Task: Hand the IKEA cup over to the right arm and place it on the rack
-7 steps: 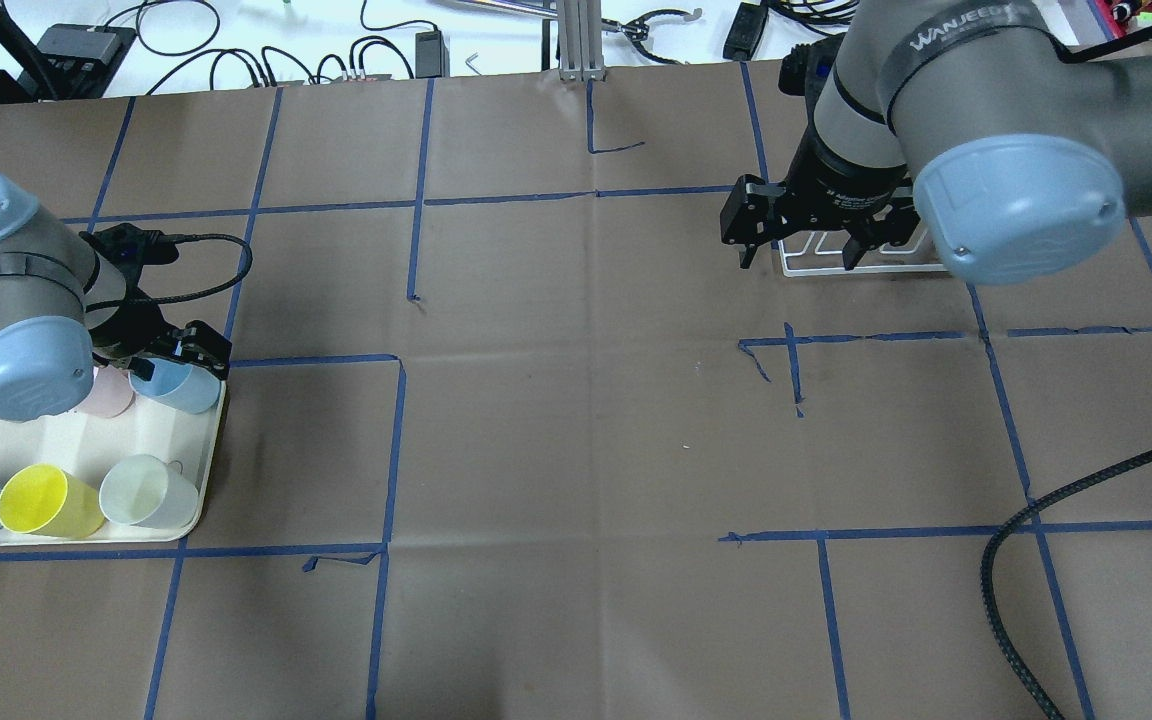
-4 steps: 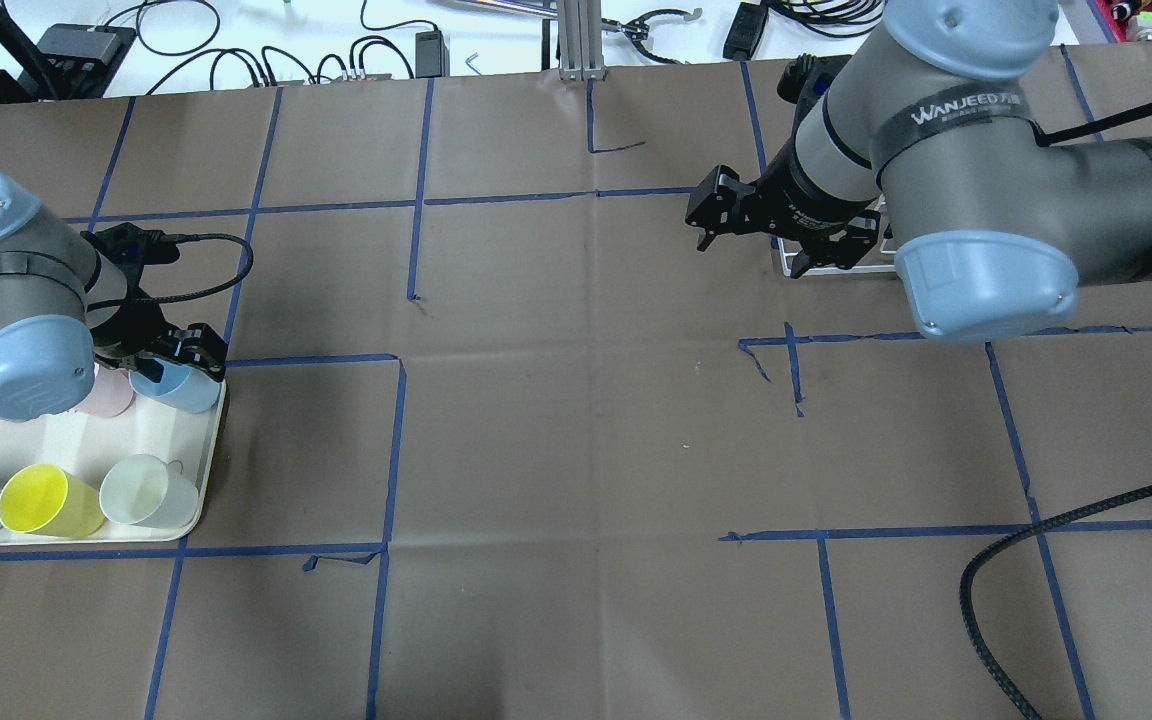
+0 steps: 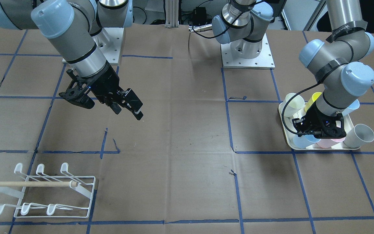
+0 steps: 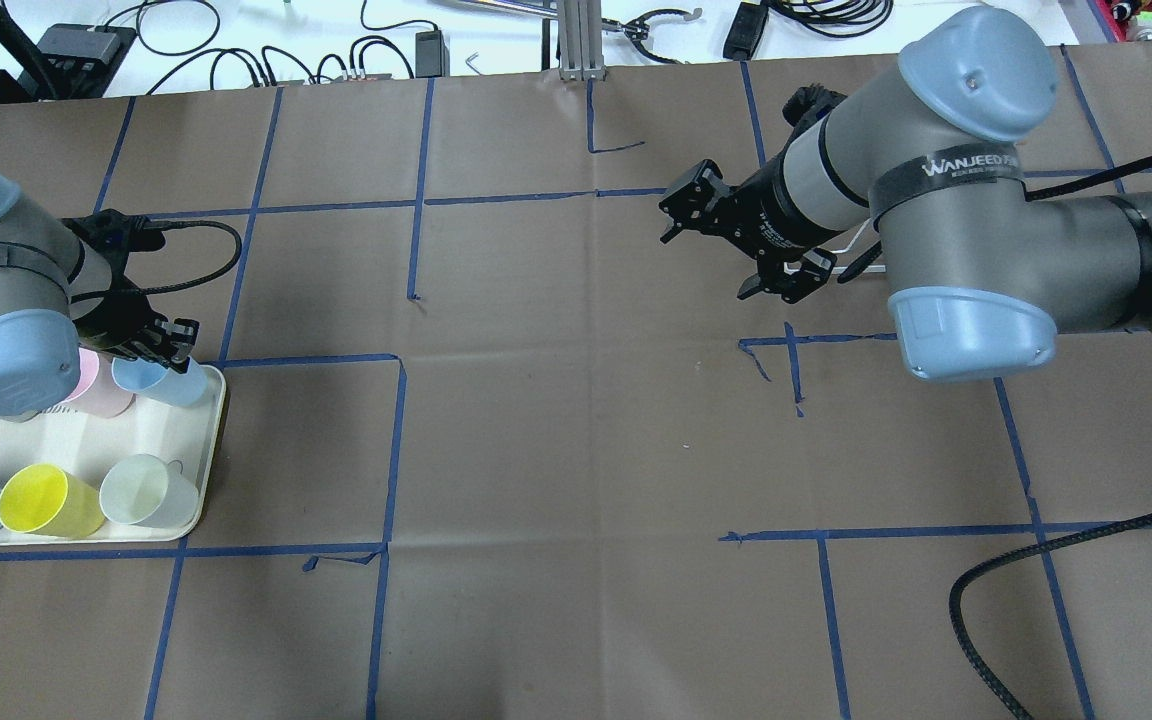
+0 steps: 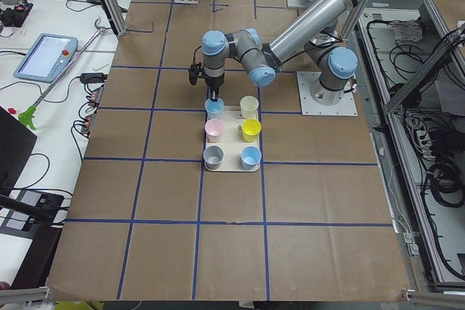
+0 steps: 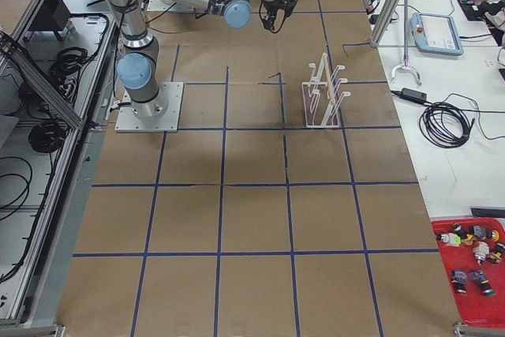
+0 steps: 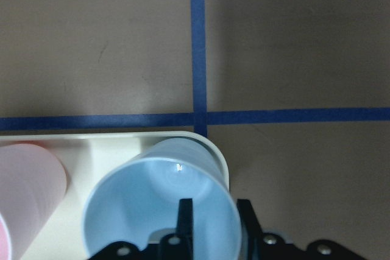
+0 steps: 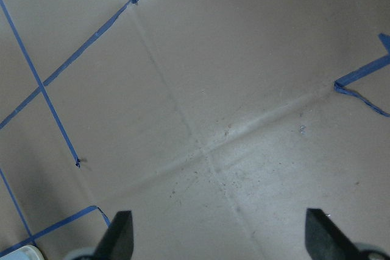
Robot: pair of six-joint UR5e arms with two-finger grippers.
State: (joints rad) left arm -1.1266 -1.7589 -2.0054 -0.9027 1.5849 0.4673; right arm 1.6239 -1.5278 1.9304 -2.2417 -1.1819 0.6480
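Front-facing view: the left gripper [image 3: 320,128] is hanging low over the cream tray [image 3: 352,148], at the light blue IKEA cup [image 3: 304,142] in the tray's 7 o'clock corner. The right gripper [image 3: 109,104] is hovering splayed over the bare bench [image 3: 180,182]. The white wire rack [image 3: 54,191] is lying well apart at its 7 o'clock.

Overhead view: the cup [image 4: 161,380] is sitting at about 8 o'clock from the right gripper [image 4: 731,250], across nearly the whole bench. The left gripper [image 4: 161,340] is right upon it, so the left arm is far nearer.

Left wrist view: one finger [image 7: 184,217] is reaching inside the cup [image 7: 146,211] and the other is standing just outside its 3 o'clock wall. Only a narrow gap is left between the fingers, so the gripper is nearly shut, pinching the cup wall. The cup is standing upright, mouth up, long axis vertical.

Right wrist view: the fingers [image 8: 119,238] are spread wide, with nothing but bench between them.

Left side view: the left gripper [image 5: 213,92] is pointing straight down onto the cup [image 5: 214,107].

Right side view: the rack [image 6: 323,94] is standing at 5 o'clock from the right gripper [image 6: 278,7].
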